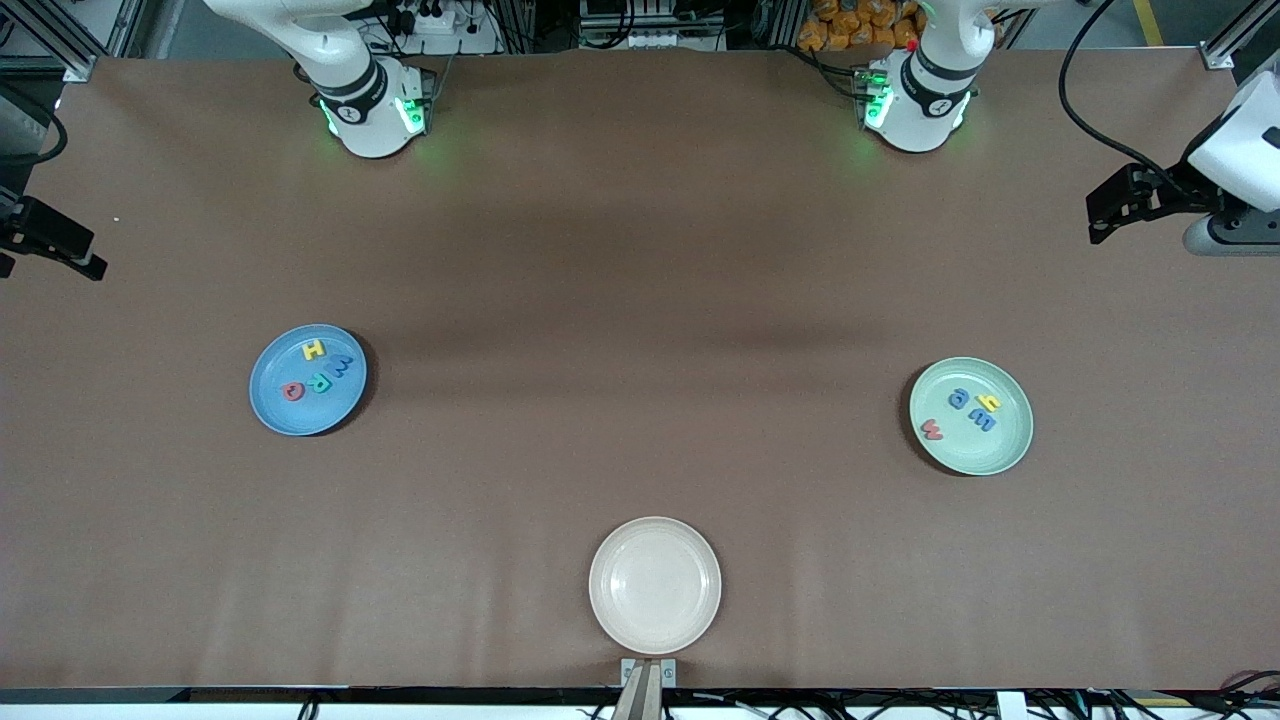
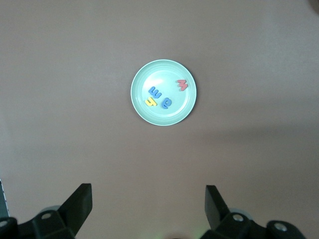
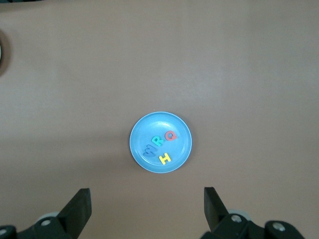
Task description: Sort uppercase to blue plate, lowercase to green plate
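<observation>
blue plate (image 1: 275,405): holds uppercase (image 1: 322,371), toward right arm's end
green plate (image 1: 985,452): holds lowercase (image 1: 968,408), toward left arm's end
left gripper (image 2: 148,206): spread, empty, waiting high
right gripper (image 3: 147,209): spread, empty, waiting high

Only readable stuff is the foam letters themselves: yellow H (image 1: 313,350), blue W (image 1: 343,366), teal R (image 1: 320,383) and red Q (image 1: 292,391) on the blue plate (image 1: 275,410), then red w (image 1: 932,430), yellow h (image 1: 991,403), blue m (image 1: 983,421) and blue a (image 1: 959,400) on the green plate (image 1: 985,455).
</observation>
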Tool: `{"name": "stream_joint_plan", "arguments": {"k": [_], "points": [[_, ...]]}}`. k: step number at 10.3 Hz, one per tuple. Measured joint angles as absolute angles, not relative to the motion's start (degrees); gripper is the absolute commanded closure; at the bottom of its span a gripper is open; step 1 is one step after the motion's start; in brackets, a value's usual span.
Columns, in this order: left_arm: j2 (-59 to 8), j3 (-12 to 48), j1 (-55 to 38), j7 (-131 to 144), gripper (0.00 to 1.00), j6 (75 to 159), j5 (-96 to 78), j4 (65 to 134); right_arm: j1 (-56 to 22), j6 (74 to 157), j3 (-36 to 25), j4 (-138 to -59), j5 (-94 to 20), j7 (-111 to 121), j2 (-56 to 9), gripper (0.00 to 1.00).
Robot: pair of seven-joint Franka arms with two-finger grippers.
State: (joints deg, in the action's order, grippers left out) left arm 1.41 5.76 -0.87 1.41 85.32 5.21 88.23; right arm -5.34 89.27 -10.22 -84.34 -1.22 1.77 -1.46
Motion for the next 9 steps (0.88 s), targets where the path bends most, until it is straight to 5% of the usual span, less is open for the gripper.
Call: {"name": "stream_joint_plan", "arguments": {"k": [9], "points": [[1.4, 5.6, -0.6, 1.4, 0.0, 85.3, 2.5, 86.8, -5.3, 91.4, -10.1, -84.7, -1.2, 1.8, -2.5, 0.0]]}}
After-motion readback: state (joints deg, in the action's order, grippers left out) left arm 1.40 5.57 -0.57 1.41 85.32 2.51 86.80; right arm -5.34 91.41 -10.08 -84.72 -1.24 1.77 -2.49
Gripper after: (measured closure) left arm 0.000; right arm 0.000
